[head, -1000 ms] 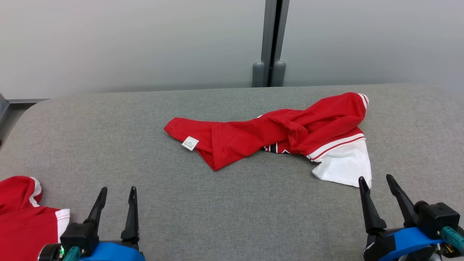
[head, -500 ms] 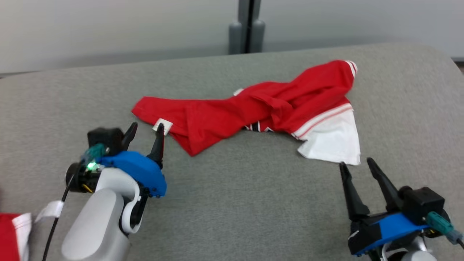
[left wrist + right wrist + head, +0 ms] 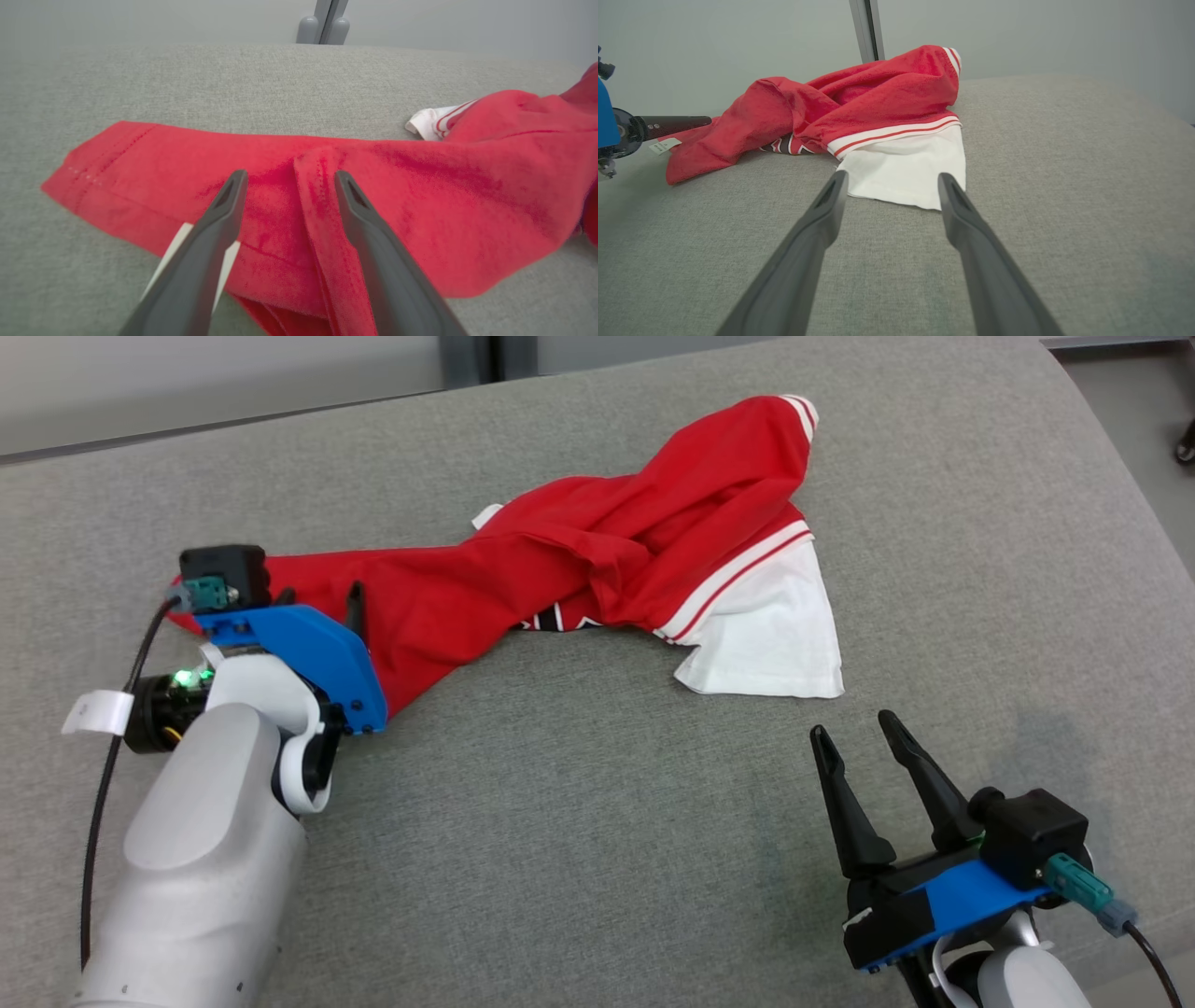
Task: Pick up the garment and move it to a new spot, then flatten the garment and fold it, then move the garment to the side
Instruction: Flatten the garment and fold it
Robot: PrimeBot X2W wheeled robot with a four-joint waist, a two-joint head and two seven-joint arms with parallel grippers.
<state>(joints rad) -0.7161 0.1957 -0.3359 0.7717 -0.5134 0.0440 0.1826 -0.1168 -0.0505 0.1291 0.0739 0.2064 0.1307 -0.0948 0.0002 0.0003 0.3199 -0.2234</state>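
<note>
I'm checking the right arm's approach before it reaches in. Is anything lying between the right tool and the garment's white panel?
Nothing visible. Bare grey surface lies between the open right tool and the white panel of the garment. The left tool is over the red end, off that path.

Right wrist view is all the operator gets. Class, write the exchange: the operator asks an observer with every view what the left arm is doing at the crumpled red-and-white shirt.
Operator: Are the left fingers open or shut?
Observer: Open. The left gripper has its fingers spread at the crumpled red-and-white shirt.
Operator: What lies between them?
Observer: A raised fold of red cloth, near the shirt's stitched hem end. Nothing is pinched yet.
</note>
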